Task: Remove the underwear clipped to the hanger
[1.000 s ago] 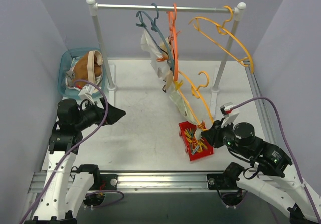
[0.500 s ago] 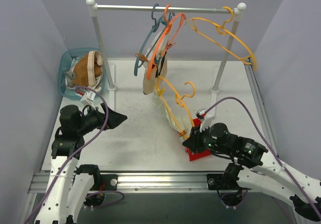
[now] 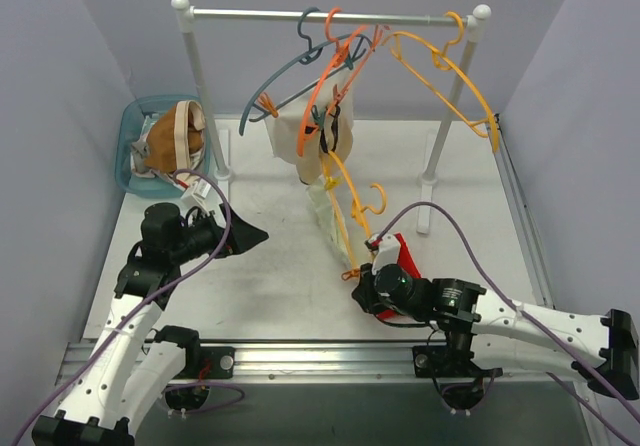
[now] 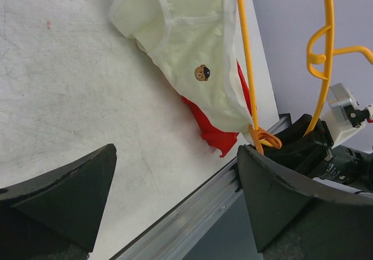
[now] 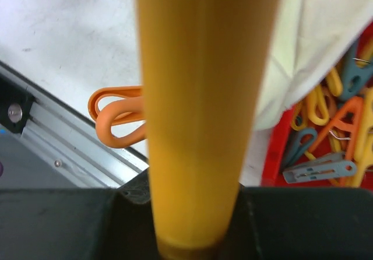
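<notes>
My right gripper [image 3: 362,278] is shut on the low end of a yellow hanger [image 3: 345,206], whose bar fills the right wrist view [image 5: 201,108]. A cream pair of underwear [image 3: 328,212] with a small bear print [image 4: 202,73] hangs from that hanger, held by an orange clothespin [image 5: 119,117] near the gripper. A beige pair [image 3: 298,138] hangs higher among the orange and grey hangers on the rail [image 3: 330,13]. My left gripper [image 3: 248,233] is open and empty, left of the cream pair and apart from it.
A teal basket [image 3: 135,126] at the back left holds brown and cream underwear [image 3: 175,138]. A red tray [image 5: 335,126] of coloured clothespins sits by my right gripper. Another yellow hanger [image 3: 450,71] hangs at the rail's right end. The rack's two posts stand on the table.
My right gripper has pulled the yellow hanger's low end leftward and toward the front edge. The hangers on the rail have swung left. My left arm shifted slightly right.
</notes>
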